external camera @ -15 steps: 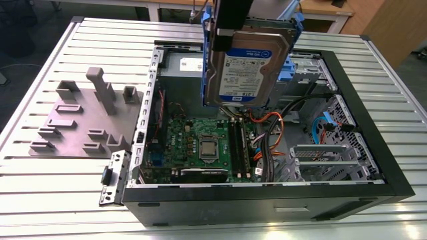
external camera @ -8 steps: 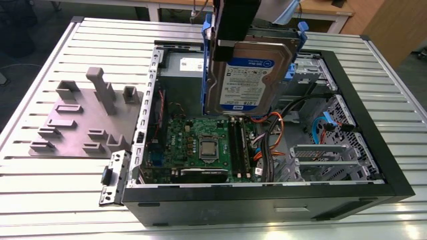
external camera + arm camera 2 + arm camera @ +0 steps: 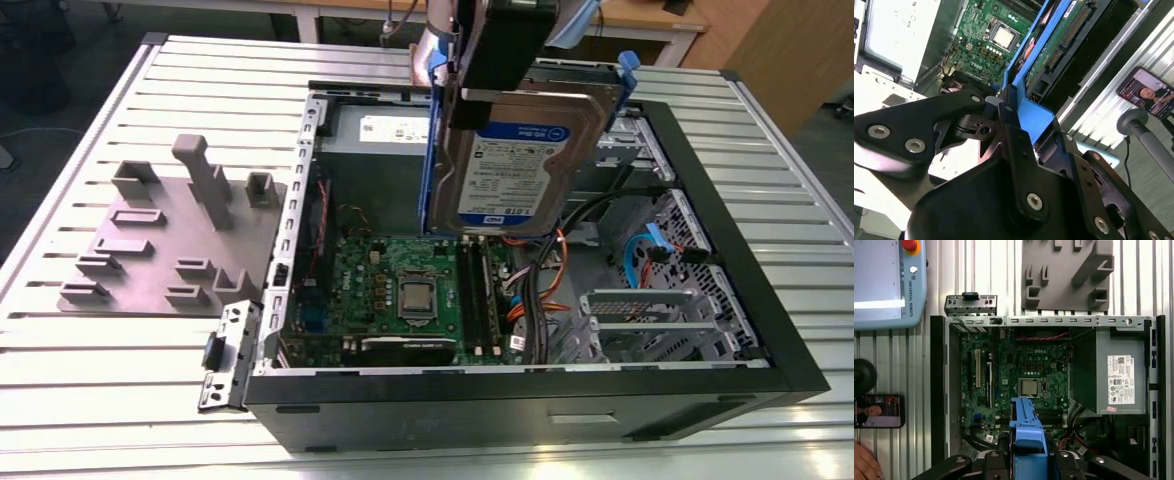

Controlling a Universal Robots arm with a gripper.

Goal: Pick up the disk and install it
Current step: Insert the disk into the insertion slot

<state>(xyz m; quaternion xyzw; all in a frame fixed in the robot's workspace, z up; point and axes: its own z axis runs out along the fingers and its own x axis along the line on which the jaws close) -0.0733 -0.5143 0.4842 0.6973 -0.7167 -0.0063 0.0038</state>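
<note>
Over the open black computer case (image 3: pixel 534 412), which lies on its side on a slatted aluminium table (image 3: pixel 94 400), the black gripper (image 3: pixel 470 108) is clamped on the blue plastic frame (image 3: pixel 430 170) of the disk (image 3: pixel 523 160), a flat rectangular silver hard drive with a blue-and-white label, held on edge with its long side upright. The disk's lower edge hangs above the green motherboard (image 3: pixel 400 290); it seems to be clear of the board, though the exterior view leaves the depth uncertain. Toward the exterior view's right, orange and black cables (image 3: pixel 567 265) and a perforated metal drive cage (image 3: pixel 654 320) crowd the case; toward its left the board lies open. The exterior view gives the label face; the second wrist view gives the disk's green circuit side (image 3: pixel 1056 42) and the fingers (image 3: pixel 1009 117) pinching the frame. The first wrist view looks down the frame's edge (image 3: pixel 1028 432) to a grey metal box with a white sticker (image 3: pixel 1119 375), a grey slotted fixture plate (image 3: pixel 1069 275), a phone (image 3: pixel 876 410) and a person's hand (image 3: pixel 860 466) near the phone.
</note>
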